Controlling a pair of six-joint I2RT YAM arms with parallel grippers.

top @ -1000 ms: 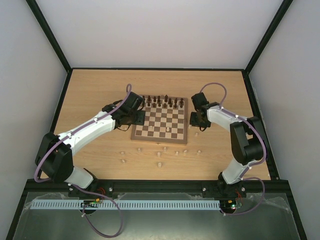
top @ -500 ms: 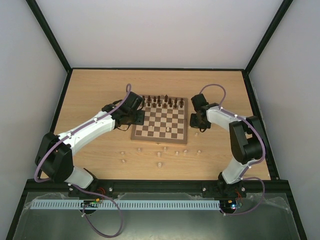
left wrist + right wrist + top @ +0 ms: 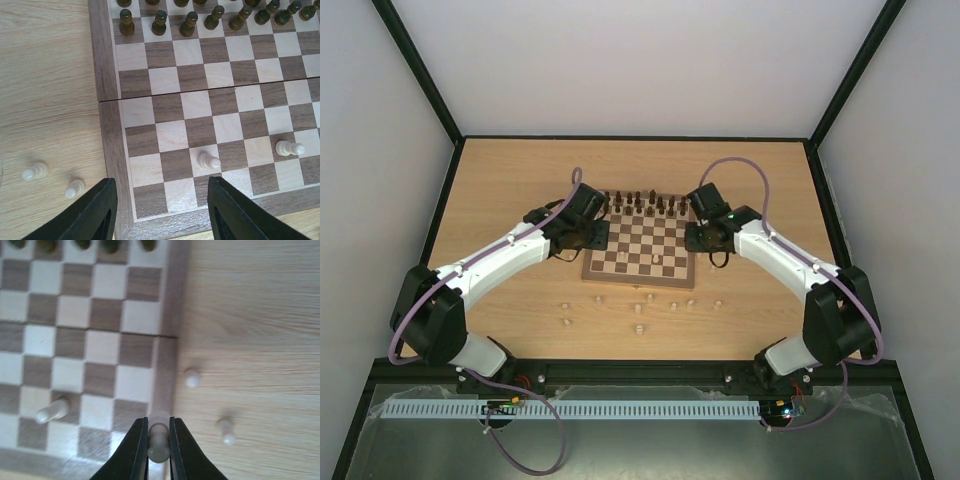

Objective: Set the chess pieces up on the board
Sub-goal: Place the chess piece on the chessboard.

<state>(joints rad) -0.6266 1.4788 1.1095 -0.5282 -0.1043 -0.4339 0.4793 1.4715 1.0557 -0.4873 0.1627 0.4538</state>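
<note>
One chess piece (image 3: 159, 450) between right jaws

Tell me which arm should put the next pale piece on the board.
Right, probably. The right arm has its jaws shut on a pale chess piece over the board, at its right border, ready to set down. The left arm has open, empty jaws at the left edge.

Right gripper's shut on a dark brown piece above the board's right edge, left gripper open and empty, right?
No. The right wrist view shows the piece in the right gripper is pale, not dark brown. The rest holds: shut, above the board's right edge, left gripper open and empty.
</note>
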